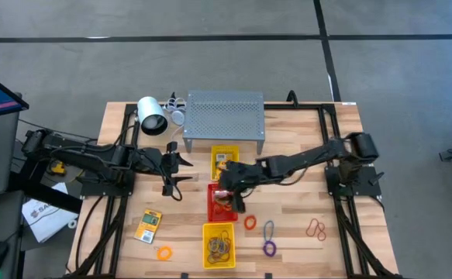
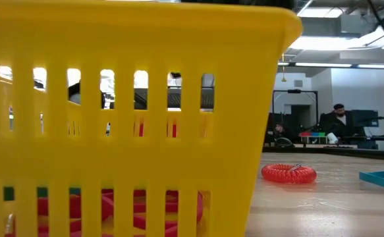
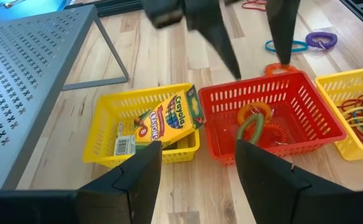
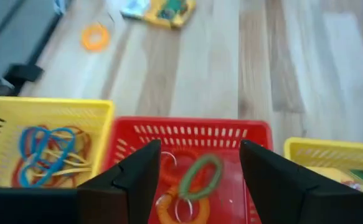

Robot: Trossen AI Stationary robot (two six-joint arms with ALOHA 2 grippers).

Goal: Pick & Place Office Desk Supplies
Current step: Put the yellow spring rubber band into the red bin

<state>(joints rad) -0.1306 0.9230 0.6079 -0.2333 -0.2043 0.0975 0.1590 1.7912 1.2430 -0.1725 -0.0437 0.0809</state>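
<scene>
My right gripper (image 4: 200,171) hangs open over the red tray (image 1: 213,203), its fingers (image 3: 282,37) pointing down into it. A green coil ring (image 4: 201,176) and an orange one (image 3: 253,113) lie in that tray. My left gripper (image 3: 197,168) waits open toward the table's left of the trays (image 1: 176,171). A crayon packet (image 3: 169,118) leans in the far yellow tray (image 1: 224,150). The near yellow tray (image 1: 219,245) holds several rubber bands (image 4: 47,149). Loose on the table are a card packet (image 1: 149,225), an orange ring (image 1: 164,253), a red coil (image 1: 250,222), a blue loop (image 1: 268,230), a purple coil (image 1: 269,248) and red-brown loops (image 1: 315,228).
A grey perforated shelf (image 1: 224,116) stands at the far edge, with a white cylindrical object (image 1: 152,115) to its left. The three trays sit in a row down the table's middle. In the low view the near yellow tray's wall (image 2: 126,118) blocks most of the table.
</scene>
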